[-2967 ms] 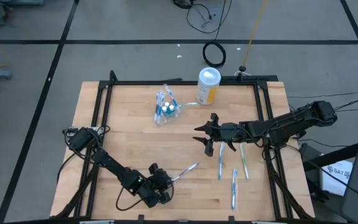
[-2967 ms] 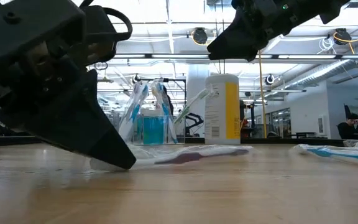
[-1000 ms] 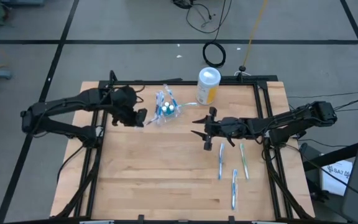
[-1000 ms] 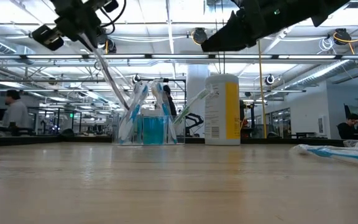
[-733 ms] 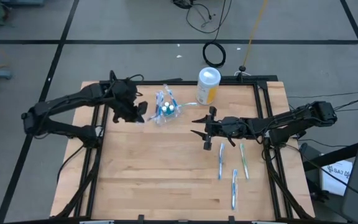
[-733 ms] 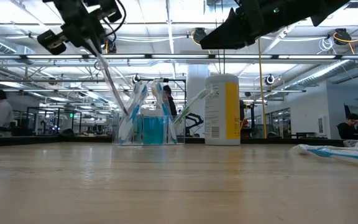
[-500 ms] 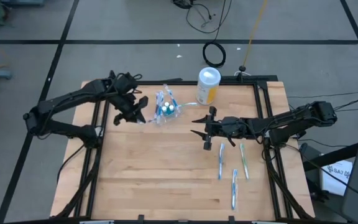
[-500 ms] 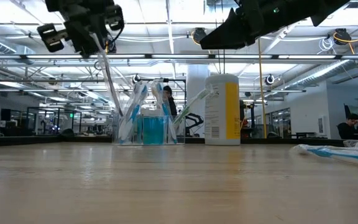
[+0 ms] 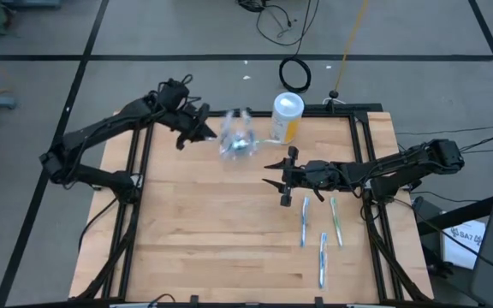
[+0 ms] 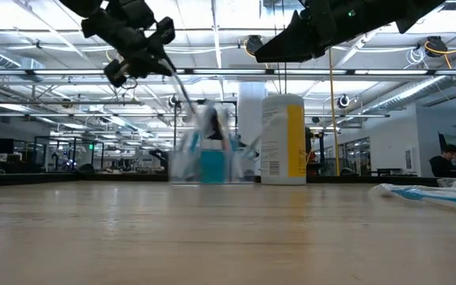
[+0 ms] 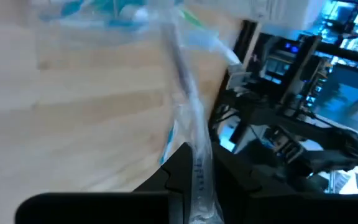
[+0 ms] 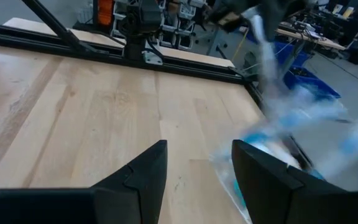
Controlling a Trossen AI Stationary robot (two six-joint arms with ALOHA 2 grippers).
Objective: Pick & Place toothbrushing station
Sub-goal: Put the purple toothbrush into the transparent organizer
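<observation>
The clear cup (image 9: 238, 139) with toothbrushes and teal tubes stands blurred on the table's far middle, beside the yellow canister (image 9: 287, 118). My left gripper (image 9: 198, 130) hovers left of the cup, shut on a wrapped toothbrush (image 10: 179, 85) that slants down to the cup (image 10: 208, 154). My right gripper (image 9: 272, 177) hangs open over the table's middle, right of the cup and touching nothing. Three more toothbrushes (image 9: 305, 221) lie flat on the wood at the right. My left gripper pinches the wrapped toothbrush by one end (image 11: 199, 177) between its two fingers. The fingers slant down from the table's left, roughly along the brush. The brush is lifted clear of the table and its other end (image 11: 173, 37) reaches the cup; blur hides whether it is inside.
The yellow canister with a white lid (image 10: 285, 138) stands close to the cup's right. Black frame rails (image 9: 144, 162) run along the table's left, far and right sides. Bare wood (image 9: 212, 239) fills the near left half.
My left gripper has gone toward the table's far edge, rolling as it went, still shut on the toothbrush. The cup has shifted toward the canister and the far edge and shows blurred. My right arm has kept still.
</observation>
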